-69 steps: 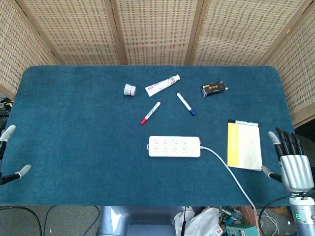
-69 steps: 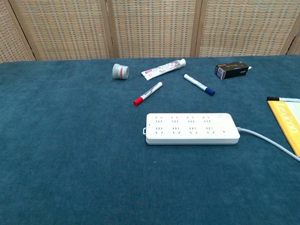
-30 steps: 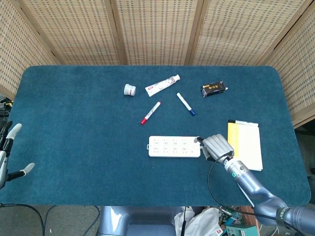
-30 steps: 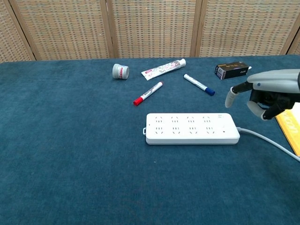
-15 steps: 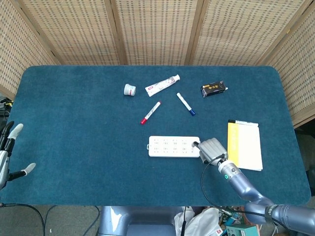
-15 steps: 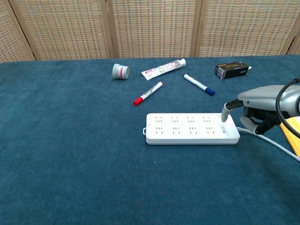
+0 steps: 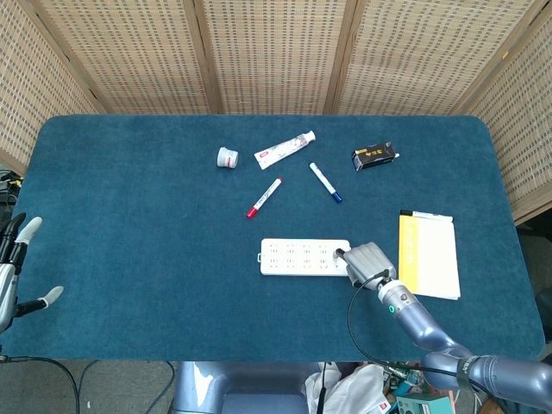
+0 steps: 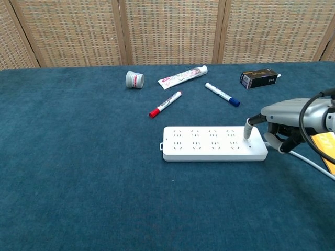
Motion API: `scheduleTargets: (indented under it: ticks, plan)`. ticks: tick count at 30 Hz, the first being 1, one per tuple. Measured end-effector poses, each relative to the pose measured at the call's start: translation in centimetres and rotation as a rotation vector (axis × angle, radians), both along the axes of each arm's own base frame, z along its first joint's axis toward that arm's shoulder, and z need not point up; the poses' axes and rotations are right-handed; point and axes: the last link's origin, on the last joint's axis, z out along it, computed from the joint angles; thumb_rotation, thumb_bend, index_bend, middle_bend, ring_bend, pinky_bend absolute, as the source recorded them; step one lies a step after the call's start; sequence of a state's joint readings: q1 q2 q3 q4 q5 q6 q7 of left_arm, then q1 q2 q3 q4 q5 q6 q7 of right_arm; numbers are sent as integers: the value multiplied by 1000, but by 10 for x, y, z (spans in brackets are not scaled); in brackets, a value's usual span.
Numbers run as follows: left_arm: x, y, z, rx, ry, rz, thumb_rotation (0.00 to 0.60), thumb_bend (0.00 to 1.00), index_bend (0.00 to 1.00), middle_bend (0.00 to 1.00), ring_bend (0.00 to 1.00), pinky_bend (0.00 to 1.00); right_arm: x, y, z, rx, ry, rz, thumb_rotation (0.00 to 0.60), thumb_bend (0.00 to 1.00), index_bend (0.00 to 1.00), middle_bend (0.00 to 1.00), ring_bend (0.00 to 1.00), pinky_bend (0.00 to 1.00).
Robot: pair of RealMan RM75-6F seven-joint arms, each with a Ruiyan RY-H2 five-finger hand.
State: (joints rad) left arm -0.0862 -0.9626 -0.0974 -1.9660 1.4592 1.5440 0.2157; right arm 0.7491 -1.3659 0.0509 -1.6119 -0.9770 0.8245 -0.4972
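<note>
Woven cane screens stand behind a blue-carpeted worktop (image 7: pixel 129 198). Near its front right, the right robot hand (image 8: pixel 285 123) presses one fingertip onto the right end of the white power strip (image 8: pixel 212 143), the other fingers curled beneath, grasping nothing. The strip lies flat, its cable (image 8: pixel 314 164) trailing off to the right. The left robot hand (image 7: pixel 13 272) hangs released at the left edge, fingers apart. A hard or off-centre push could skid the strip over the carpet, or the curled fingers might snag the cable and drag it. Beyond lie a red marker (image 7: pixel 264 197), a blue marker (image 7: pixel 325 182), a tube (image 7: pixel 285 148), a small capped jar (image 7: pixel 227 157) whose contents are hidden, a closed dark box (image 7: pixel 374 156), and a yellow notepad (image 7: pixel 429 253).
</note>
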Motion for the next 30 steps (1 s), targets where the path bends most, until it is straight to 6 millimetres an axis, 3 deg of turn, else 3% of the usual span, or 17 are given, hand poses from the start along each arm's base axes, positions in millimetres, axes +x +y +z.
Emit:
scheduleTargets:
  ticks: [20, 30]
  plan:
    - [0, 0, -2, -11, 5, 0, 600, 0, 0, 0, 0, 0, 0, 1, -8, -1, 39, 13, 600, 745, 270, 825, 924, 1000]
    - [1, 1, -3, -15, 6, 3, 600, 0, 0, 0, 0, 0, 24, -3, 27, -92, -64, 55, 600, 744, 270, 825, 924, 1000]
